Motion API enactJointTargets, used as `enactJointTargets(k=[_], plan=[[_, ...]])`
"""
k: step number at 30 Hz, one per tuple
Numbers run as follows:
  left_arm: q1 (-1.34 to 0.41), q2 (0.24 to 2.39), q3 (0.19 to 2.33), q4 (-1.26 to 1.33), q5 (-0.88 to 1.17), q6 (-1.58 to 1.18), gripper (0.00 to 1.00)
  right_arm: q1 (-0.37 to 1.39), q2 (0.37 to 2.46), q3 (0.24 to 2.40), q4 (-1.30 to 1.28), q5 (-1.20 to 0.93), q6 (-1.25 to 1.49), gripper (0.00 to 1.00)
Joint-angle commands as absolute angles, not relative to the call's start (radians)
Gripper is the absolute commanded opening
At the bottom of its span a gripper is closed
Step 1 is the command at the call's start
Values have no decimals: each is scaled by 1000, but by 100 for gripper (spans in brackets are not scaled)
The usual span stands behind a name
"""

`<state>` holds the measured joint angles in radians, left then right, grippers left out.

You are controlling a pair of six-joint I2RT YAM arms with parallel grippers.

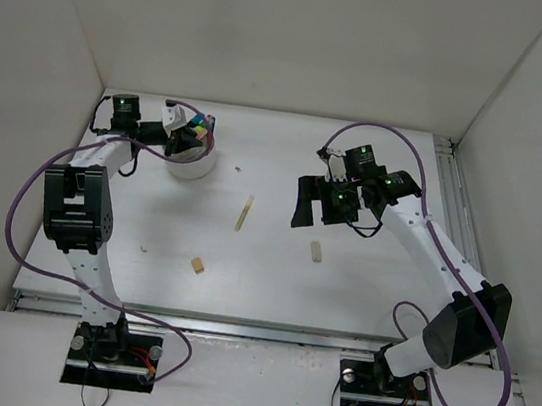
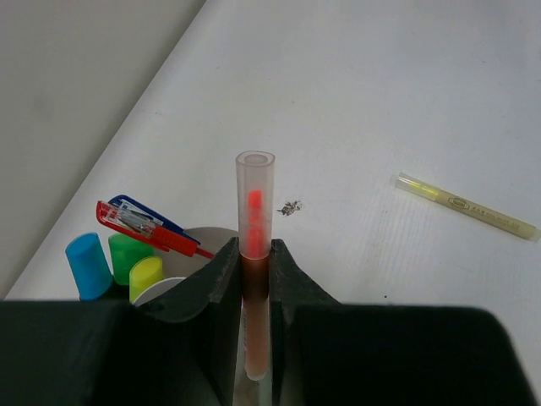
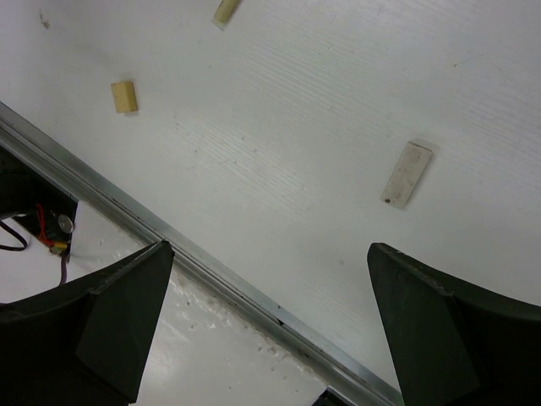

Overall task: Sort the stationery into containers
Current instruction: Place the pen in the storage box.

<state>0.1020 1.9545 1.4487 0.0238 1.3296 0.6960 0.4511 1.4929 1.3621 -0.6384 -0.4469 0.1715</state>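
Nothing legible (stick (image 2: 467,205) print blurred)

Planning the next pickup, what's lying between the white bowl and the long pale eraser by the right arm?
In the top view, a cream stick lies between the bowl and that eraser.

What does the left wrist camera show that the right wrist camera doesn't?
Only the left wrist view: the left hand shut on a clear pen with red ink, by the white bowl holding blue, green and yellow highlighters and red and blue pens. Only the right wrist view: the open right hand, a beige eraser, a whitish eraser and the table's metal rail. Both: the white table and, probably, the cream stick, cut off at the right wrist view's top edge.
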Motion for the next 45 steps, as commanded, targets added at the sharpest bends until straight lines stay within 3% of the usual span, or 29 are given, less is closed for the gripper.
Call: enactJointTargets(k=[1,17,18,26,27,28,41,44,45], plan=[[101,1950,1514,129,1359,670,0,442,1505,1411,-617,-469,150,98],[101,1999,1499,207,1318,621,1,439,1506,1420,-617,-482,155,98],[101,1991,1493,216,1315,621,9,439,1506,1420,-617,-483,155,98],[110,1936,1441,224,1327,597,32,442,1506,1422,-617,-494,158,98],[110,1916,1436,224,1327,592,63,436,1503,1420,-617,-494,158,98],[110,1907,1434,218,1331,588,99,437,1503,1420,-618,-495,160,98],[130,1750,1377,201,1382,542,100,442,1451,1385,-612,-473,175,98],[141,1697,1373,288,1318,367,100,445,1433,1382,-604,-375,213,98],[141,1680,1373,296,1271,324,100,460,1419,1378,-601,-239,228,98]])
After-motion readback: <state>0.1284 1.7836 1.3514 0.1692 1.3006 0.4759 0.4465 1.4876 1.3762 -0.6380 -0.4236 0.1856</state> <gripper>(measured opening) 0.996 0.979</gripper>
